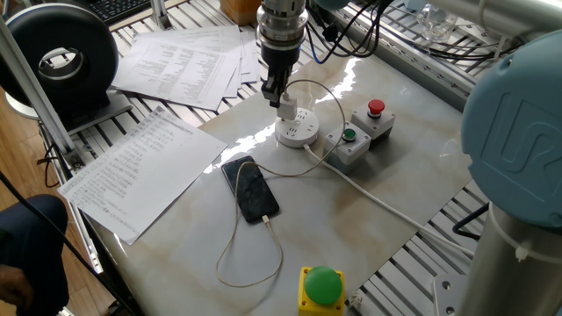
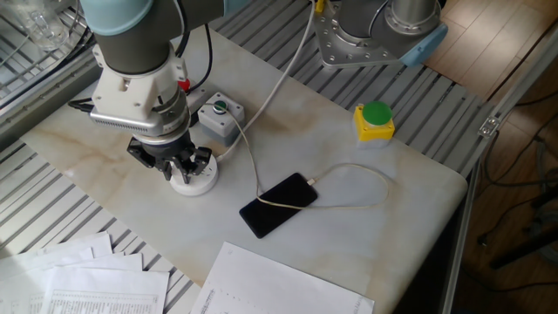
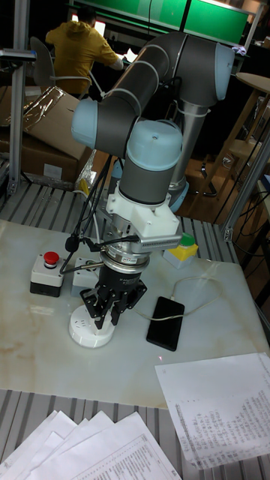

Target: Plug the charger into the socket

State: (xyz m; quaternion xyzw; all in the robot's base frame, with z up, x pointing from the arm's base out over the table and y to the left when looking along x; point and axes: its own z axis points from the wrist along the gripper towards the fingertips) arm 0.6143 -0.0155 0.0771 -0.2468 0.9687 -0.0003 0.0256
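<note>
The socket (image 1: pixel 297 131) is a round white puck on the marble table, with a thick white cord running off to the right. The charger (image 1: pixel 287 108), a small white cube, stands on the socket's top at its rear edge. My gripper (image 1: pixel 277 93) comes straight down and is shut on the charger. Its thin white cable loops back to a black smartphone (image 1: pixel 250 189) lying flat nearer the front. In the other fixed view the gripper (image 2: pixel 179 165) covers most of the socket (image 2: pixel 197 184) and hides the charger. The tall view shows the gripper (image 3: pixel 105 313) over the socket (image 3: pixel 90 331).
Two grey button boxes, one with a green button (image 1: pixel 349 144) and one with a red button (image 1: pixel 376 118), stand right of the socket. A yellow box with a green dome (image 1: pixel 321 288) sits at the front edge. Paper sheets (image 1: pixel 140 167) lie to the left.
</note>
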